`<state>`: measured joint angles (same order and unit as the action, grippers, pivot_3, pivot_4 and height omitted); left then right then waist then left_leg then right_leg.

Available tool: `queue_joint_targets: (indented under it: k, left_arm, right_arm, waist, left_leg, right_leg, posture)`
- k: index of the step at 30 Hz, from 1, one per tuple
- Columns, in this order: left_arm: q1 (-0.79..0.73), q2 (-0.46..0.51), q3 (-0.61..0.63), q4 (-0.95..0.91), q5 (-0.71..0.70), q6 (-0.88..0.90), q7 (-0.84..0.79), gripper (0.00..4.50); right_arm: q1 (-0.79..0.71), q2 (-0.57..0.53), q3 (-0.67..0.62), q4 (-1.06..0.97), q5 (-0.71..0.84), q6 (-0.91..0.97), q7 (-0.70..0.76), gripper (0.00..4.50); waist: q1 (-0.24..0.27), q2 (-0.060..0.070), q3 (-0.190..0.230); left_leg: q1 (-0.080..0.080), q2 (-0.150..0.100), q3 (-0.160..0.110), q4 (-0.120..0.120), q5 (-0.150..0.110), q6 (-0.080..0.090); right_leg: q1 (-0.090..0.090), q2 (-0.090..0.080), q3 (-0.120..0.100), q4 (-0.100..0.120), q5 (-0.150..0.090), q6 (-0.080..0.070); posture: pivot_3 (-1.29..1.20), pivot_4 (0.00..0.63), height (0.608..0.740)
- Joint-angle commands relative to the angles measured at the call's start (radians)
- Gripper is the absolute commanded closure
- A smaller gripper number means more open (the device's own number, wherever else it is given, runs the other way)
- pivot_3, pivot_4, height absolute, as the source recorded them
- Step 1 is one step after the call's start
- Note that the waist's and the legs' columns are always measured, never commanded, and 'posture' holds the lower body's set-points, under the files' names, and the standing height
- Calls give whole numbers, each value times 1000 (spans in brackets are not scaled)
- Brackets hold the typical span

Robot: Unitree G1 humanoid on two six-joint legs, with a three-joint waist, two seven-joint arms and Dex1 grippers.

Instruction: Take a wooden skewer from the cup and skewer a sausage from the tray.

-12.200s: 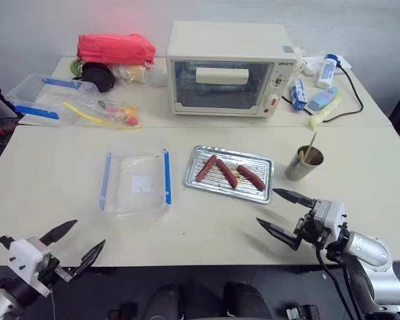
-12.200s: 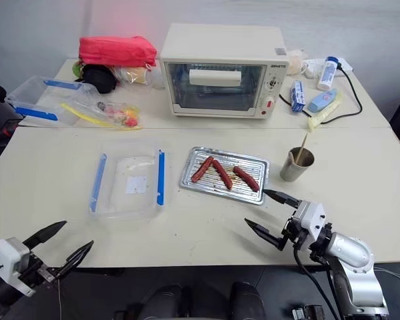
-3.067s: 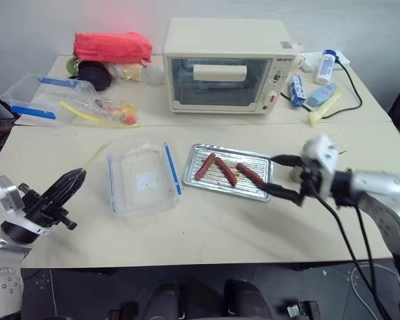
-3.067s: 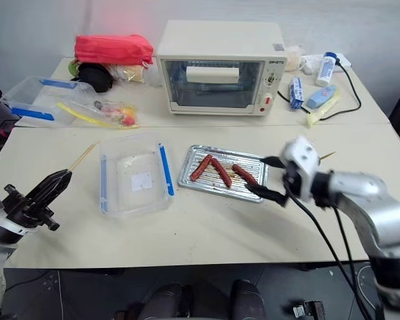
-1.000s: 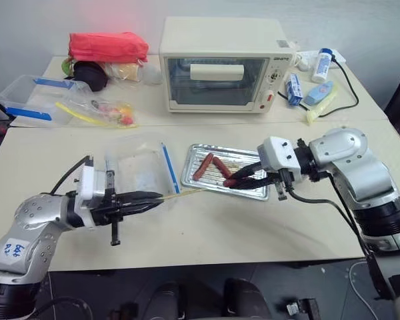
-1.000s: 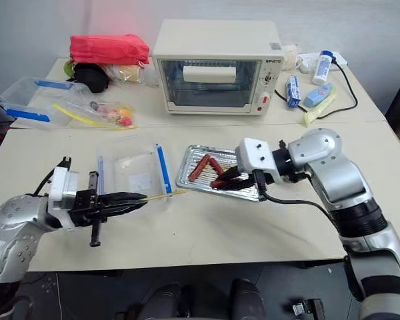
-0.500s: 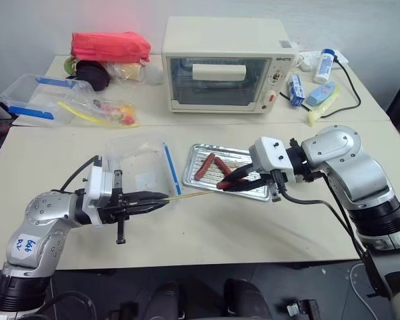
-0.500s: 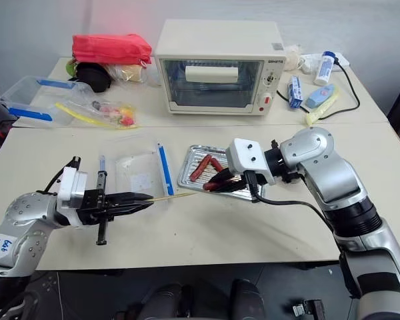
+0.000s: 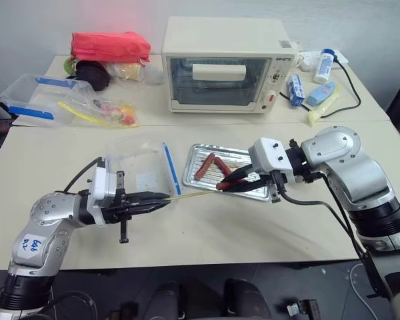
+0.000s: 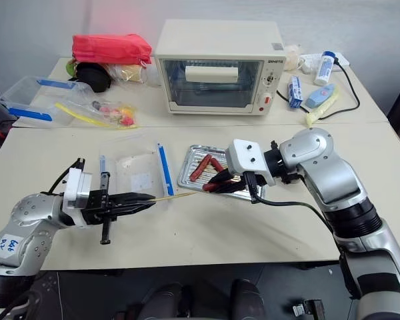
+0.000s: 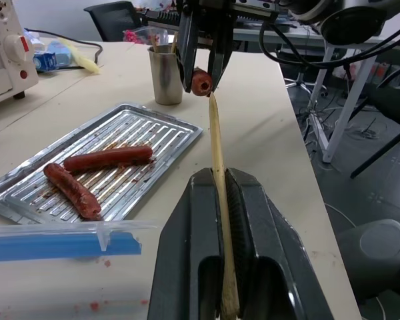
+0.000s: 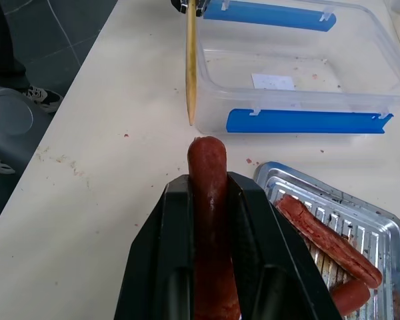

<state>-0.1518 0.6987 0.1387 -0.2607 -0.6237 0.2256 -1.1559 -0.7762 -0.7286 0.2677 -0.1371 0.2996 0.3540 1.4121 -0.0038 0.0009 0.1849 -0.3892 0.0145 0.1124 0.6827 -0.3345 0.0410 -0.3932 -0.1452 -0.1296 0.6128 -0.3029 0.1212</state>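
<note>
**Ana:** Progress looked well past halfway to me. The left gripper (image 9: 161, 197) was clamped tight on a wooden skewer (image 9: 192, 195), so the trip to the cup (image 11: 165, 74) was done.

**Ben:** And the sausage (image 12: 210, 200)?

**Ana:** Off the tray (image 9: 201, 180) already. The right gripper (image 9: 228, 185) had its two black fingers closed along its sides, holding it in the air above the tray's near edge, one rounded end facing the skewer.

**Ben:** Were they touching?

**Ana:** Not that I could see. In the right wrist view the skewer's point sat just short of the sausage's end, a little to one side, with the clear plastic box (image 12: 300, 67) and its blue clips behind. The left wrist view agreed: the tip was close under the sausage's end, not in it.

**Ben:** So what was left?

**Ana:** The piercing itself, I'd judge. The point needed lining up with the middle of the end, then pushing in lengthwise. A slim sausage could let the stick break out through the side if the aim was off.

**Ben:** Anything still on the tray?

**Ana:** Two more sausages (image 11: 107, 159), lying in a V on the ribbed bottom, untouched.
</note>
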Motion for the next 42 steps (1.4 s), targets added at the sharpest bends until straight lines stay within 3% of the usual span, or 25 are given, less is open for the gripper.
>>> queue_joint_targets:
  k: [1, 42]
  left_arm:
    - [-13, -6, 11, -9, 0, -21, 1, 4500]
    - [-30, -41, -11, 7, 6, -17, -1, 4500]
  right_arm:
    - [1, -11, -16, -36, 8, -3, 3, 3826]
    - [15, -9, 0, -44, -14, 7, -5, 3826]
  waist:
    - [0, 0, 0]
    - [0, 0, 0]
  left_leg:
    - [0, 0, 0, 0, 0, 0]
    - [0, 0, 0, 1, 0, 0]
  right_leg:
    - [0, 0, 0, 0, 0, 0]
    - [0, 0, 0, 1, 0, 0]
  posture:
    - [0, 150, 740]
    - [0, 150, 740]
